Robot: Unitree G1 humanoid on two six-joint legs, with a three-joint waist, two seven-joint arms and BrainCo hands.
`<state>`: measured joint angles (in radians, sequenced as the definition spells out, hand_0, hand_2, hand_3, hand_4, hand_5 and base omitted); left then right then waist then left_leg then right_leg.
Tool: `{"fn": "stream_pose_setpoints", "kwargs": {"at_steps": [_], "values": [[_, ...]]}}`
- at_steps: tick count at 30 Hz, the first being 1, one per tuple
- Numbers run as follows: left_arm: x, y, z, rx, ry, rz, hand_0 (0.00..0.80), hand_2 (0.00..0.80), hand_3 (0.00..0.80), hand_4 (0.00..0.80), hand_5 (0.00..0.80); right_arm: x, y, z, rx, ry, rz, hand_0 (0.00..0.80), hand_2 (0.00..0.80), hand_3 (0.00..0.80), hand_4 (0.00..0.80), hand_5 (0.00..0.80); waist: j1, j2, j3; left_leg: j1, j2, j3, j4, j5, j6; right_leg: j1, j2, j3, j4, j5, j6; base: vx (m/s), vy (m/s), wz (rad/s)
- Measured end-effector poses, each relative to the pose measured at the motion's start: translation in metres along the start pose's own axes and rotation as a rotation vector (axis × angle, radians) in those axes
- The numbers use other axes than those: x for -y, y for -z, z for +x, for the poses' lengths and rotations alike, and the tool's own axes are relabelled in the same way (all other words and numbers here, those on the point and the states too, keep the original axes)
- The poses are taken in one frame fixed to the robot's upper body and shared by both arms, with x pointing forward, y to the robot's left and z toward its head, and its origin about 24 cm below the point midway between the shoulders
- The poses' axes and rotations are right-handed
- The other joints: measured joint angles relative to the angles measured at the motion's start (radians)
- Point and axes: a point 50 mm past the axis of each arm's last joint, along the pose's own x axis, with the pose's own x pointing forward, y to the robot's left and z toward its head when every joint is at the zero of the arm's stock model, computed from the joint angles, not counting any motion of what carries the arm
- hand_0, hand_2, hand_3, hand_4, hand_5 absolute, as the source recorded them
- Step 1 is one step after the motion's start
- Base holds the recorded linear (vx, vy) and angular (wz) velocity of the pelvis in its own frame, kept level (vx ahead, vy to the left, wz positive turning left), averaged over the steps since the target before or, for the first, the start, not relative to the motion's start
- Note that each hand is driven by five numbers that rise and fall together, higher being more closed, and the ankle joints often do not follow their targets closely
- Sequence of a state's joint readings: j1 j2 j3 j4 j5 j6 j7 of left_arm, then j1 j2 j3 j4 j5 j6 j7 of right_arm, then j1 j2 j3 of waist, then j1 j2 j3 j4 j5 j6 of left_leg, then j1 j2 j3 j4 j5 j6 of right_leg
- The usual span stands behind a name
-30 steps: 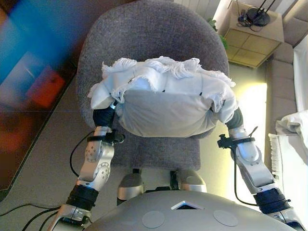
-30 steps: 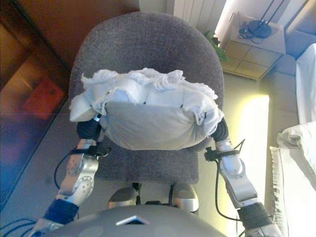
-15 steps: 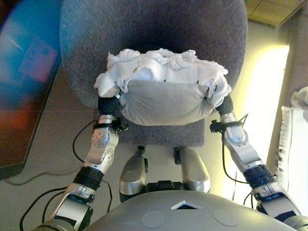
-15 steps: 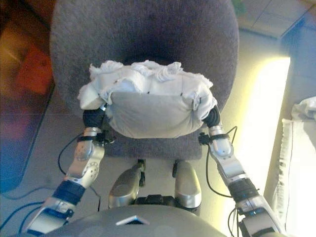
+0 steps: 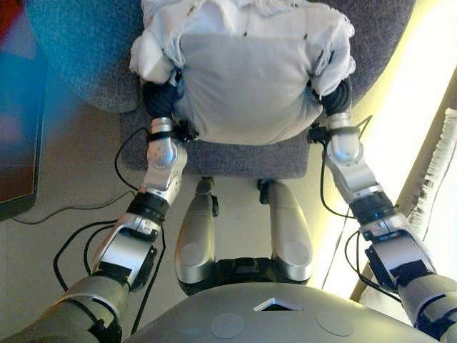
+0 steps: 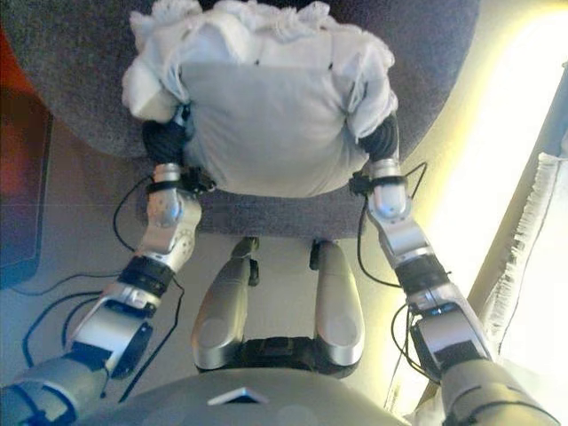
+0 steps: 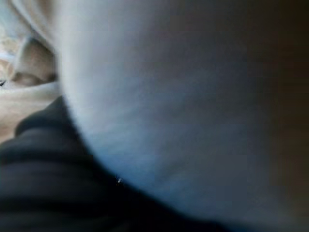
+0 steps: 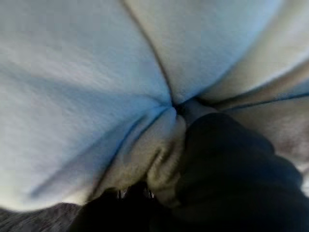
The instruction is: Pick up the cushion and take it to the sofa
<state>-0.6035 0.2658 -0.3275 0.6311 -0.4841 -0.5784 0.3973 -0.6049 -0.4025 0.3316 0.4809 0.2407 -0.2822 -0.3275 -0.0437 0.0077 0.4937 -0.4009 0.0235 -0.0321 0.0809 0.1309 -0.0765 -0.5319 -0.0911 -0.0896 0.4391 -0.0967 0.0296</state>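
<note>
The cushion [image 5: 246, 78] is pale grey with a white fringed edge. It sits pressed between my two hands above the seat of a grey upholstered chair [image 5: 86, 64]. My left hand [image 5: 158, 96] is against the cushion's left side and my right hand [image 5: 335, 96] against its right side. Only their dark covers show, and the fingers are hidden behind the cushion. The left wrist view is filled by the cushion [image 7: 183, 96] beside the dark cover [image 7: 43, 174]. The right wrist view shows creased cushion cloth [image 8: 72, 87] against that hand's cover [image 8: 231, 169].
The grey chair fills the top of the view, right in front of me. A white fringed cloth [image 5: 439, 171] hangs at the right edge, beside a bright strip of floor. A dark flat panel [image 5: 14, 143] lies at the left.
The whole picture has shifted, so the camera has moved: chair and cushion now sit higher and look larger. The cushion stays pressed between both hands.
</note>
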Motion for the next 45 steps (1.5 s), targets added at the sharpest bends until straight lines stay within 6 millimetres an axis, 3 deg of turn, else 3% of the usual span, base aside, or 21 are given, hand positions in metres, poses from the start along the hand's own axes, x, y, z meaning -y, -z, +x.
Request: {"fn": "stream_pose_setpoints", "kwargs": {"at_steps": [1, 2, 3, 4, 5, 6, 7, 12, 17, 21, 23, 27, 29, 32, 34, 41, 45], "values": [[0.003, -0.001, 0.006, 0.002, -0.008, 0.007, 0.631, 0.631, 0.631, 0.631, 0.631, 0.000, -0.002, 0.008, -0.003, 0.013, -0.009, 0.800, 0.800, 0.800, 0.800, 0.800, -0.001, 0.000, 0.000, -0.007, 0.000, -0.001, 0.001, 0.003, -0.001, -0.006, 0.000, -0.001, -0.001, 0.002, -0.002, -0.038, -0.001, 0.04], [0.007, -0.005, 0.018, 0.005, -0.024, 0.015, 0.524, 0.524, 0.524, 0.524, 0.524, -0.002, -0.007, 0.020, 0.001, 0.025, -0.037, 0.696, 0.696, 0.696, 0.696, 0.696, -0.003, 0.000, 0.000, -0.020, 0.000, 0.000, 0.001, 0.009, -0.001, -0.019, 0.000, -0.003, 0.000, 0.003, -0.004, -0.025, -0.011, 0.04], [0.008, -0.009, 0.024, 0.009, -0.033, 0.020, 0.414, 0.414, 0.414, 0.414, 0.414, -0.003, -0.013, 0.027, 0.006, 0.033, -0.041, 0.474, 0.474, 0.474, 0.474, 0.474, -0.006, 0.000, 0.000, -0.029, 0.001, 0.000, 0.002, 0.010, -0.002, -0.028, 0.000, -0.003, 0.001, 0.003, -0.004, -0.010, -0.022, 0.03], [0.009, -0.012, 0.030, 0.014, -0.041, 0.022, 0.232, 0.232, 0.232, 0.232, 0.232, -0.003, -0.018, 0.033, 0.011, 0.044, -0.043, 0.298, 0.298, 0.298, 0.298, 0.298, -0.008, 0.000, 0.000, -0.039, 0.002, 0.000, 0.002, 0.012, -0.003, -0.038, 0.001, -0.004, 0.000, 0.005, -0.007, -0.002, -0.027, 0.06], [0.008, -0.015, 0.035, 0.016, -0.047, 0.038, 0.000, 0.000, 0.000, 0.000, 0.000, -0.002, -0.020, 0.038, 0.010, 0.057, -0.052, 0.213, 0.213, 0.213, 0.213, 0.213, -0.015, 0.000, 0.000, -0.050, 0.004, 0.000, 0.004, 0.013, -0.003, -0.044, 0.001, -0.010, 0.001, 0.006, -0.008, 0.005, -0.026, 0.09], [0.007, -0.016, 0.039, 0.013, -0.053, 0.047, 0.000, 0.000, 0.000, 0.000, 0.000, -0.002, -0.021, 0.041, 0.008, 0.063, -0.060, 0.072, 0.072, 0.072, 0.072, 0.072, -0.017, 0.000, 0.000, -0.056, 0.005, 0.000, 0.005, 0.014, -0.003, -0.047, 0.001, -0.013, 0.000, 0.008, -0.012, 0.009, -0.018, 0.12], [0.006, -0.018, 0.044, 0.007, -0.064, 0.042, 0.000, 0.000, 0.000, 0.000, 0.000, -0.001, -0.024, 0.045, 0.008, 0.069, -0.068, 0.000, 0.000, 0.000, 0.000, 0.000, -0.019, 0.000, 0.000, -0.061, 0.006, 0.000, 0.005, 0.015, -0.004, -0.051, 0.001, -0.016, 0.000, 0.008, -0.013, 0.008, -0.012, 0.08], [0.000, -0.029, 0.063, -0.002, -0.122, 0.067, 0.000, 0.000, 0.000, 0.000, 0.000, 0.009, -0.035, 0.065, -0.001, 0.132, -0.104, 0.000, 0.000, 0.000, 0.000, 0.000, -0.018, 0.000, -0.001, -0.071, 0.008, 0.001, 0.006, 0.016, -0.005, -0.061, 0.002, -0.016, 0.000, 0.009, -0.014, 0.001, -0.002, 0.01], [-0.018, -0.034, 0.068, -0.004, -0.180, 0.124, 0.000, 0.000, 0.000, 0.000, 0.000, 0.018, -0.037, 0.068, -0.001, 0.163, -0.095, 0.000, 0.000, 0.000, 0.000, 0.000, -0.012, 0.001, -0.001, -0.076, 0.009, 0.001, 0.007, 0.017, -0.006, -0.066, 0.002, -0.017, 0.002, 0.009, -0.014, 0.000, 0.000, 0.00], [-0.048, -0.043, 0.070, 0.035, -0.345, 0.219, 0.000, 0.000, 0.000, 0.000, 0.000, 0.027, -0.035, 0.067, -0.012, 0.188, -0.066, 0.000, 0.000, 0.000, 0.000, 0.000, 0.002, 0.003, -0.003, -0.075, 0.008, 0.002, 0.007, 0.018, -0.008, -0.072, 0.000, -0.017, 0.012, 0.007, -0.016, -0.008, 0.000, 0.00], [-0.084, -0.042, 0.063, 0.020, -0.514, 0.238, 0.000, 0.000, 0.000, 0.000, 0.000, 0.032, -0.031, 0.064, -0.008, 0.208, -0.039, 0.000, 0.000, 0.000, 0.000, 0.000, 0.009, 0.004, -0.003, -0.070, 0.008, 0.002, 0.006, 0.019, -0.010, -0.071, -0.001, -0.017, 0.020, 0.004, -0.021, -0.036, -0.002, 0.01], [-0.174, -0.022, 0.018, -0.138, -0.926, 0.221, 0.000, 0.000, 0.000, 0.000, 0.000, 0.042, -0.028, 0.059, 0.003, 0.255, 0.026, 0.000, 0.000, 0.000, 0.000, 0.000, 0.026, 0.012, -0.004, -0.063, 0.008, 0.002, 0.007, 0.020, -0.012, -0.070, -0.003, -0.017, 0.032, -0.002, -0.032, -0.012, 0.040, 0.02], [-0.204, -0.012, -0.010, -0.221, -1.113, 0.187, 0.000, 0.000, 0.000, 0.000, 0.000, 0.055, -0.024, 0.054, 0.001, 0.288, 0.024, 0.000, 0.000, 0.000, 0.000, 0.000, 0.047, 0.017, -0.002, -0.057, 0.003, 0.002, 0.007, 0.021, -0.011, -0.066, -0.009, -0.019, 0.038, -0.005, -0.035, -0.026, 0.097, 0.05], [-0.241, -0.017, -0.042, -0.236, -1.324, 0.168, 0.000, 0.000, 0.000, 0.000, 0.000, 0.076, -0.018, 0.044, -0.004, 0.341, 0.024, 0.000, 0.000, 0.000, 0.000, 0.000, 0.071, 0.018, -0.001, -0.033, -0.011, 0.003, 0.002, 0.023, -0.008, -0.052, -0.025, -0.015, 0.053, -0.018, -0.027, -0.045, 0.075, 0.08], [-0.252, -0.022, -0.051, -0.222, -1.389, 0.155, 0.000, 0.000, 0.000, 0.000, 0.000, 0.087, -0.015, 0.036, 0.001, 0.372, 0.035, 0.000, 0.000, 0.000, 0.000, 0.000, 0.089, 0.019, -0.001, -0.018, -0.014, 0.006, -0.009, 0.022, -0.009, -0.042, -0.028, -0.010, 0.053, -0.021, -0.022, -0.058, 0.032, 0.01], [-0.274, -0.017, -0.089, -0.307, -1.494, 0.192, 0.000, 0.000, 0.000, 0.000, 0.000, 0.119, -0.002, 0.000, 0.004, 0.398, 0.003, 0.000, 0.000, 0.000, 0.000, 0.000, 0.086, 0.019, -0.001, 0.041, -0.019, 0.006, -0.041, 0.025, -0.001, 0.025, -0.031, -0.012, 0.015, -0.015, -0.010, -0.013, 0.006, 0.02], [-0.289, -0.016, -0.116, -0.352, -1.577, 0.212, 0.000, 0.000, 0.000, 0.000, 0.000, 0.159, 0.012, -0.031, -0.026, 0.557, 0.017, 0.000, 0.000, 0.000, 0.000, 0.000, 0.084, 0.017, -0.003, 0.107, -0.016, 0.008, -0.073, 0.024, 0.007, 0.095, -0.029, -0.015, -0.026, -0.014, -0.001, 0.000, 0.000, 0.00]]}}
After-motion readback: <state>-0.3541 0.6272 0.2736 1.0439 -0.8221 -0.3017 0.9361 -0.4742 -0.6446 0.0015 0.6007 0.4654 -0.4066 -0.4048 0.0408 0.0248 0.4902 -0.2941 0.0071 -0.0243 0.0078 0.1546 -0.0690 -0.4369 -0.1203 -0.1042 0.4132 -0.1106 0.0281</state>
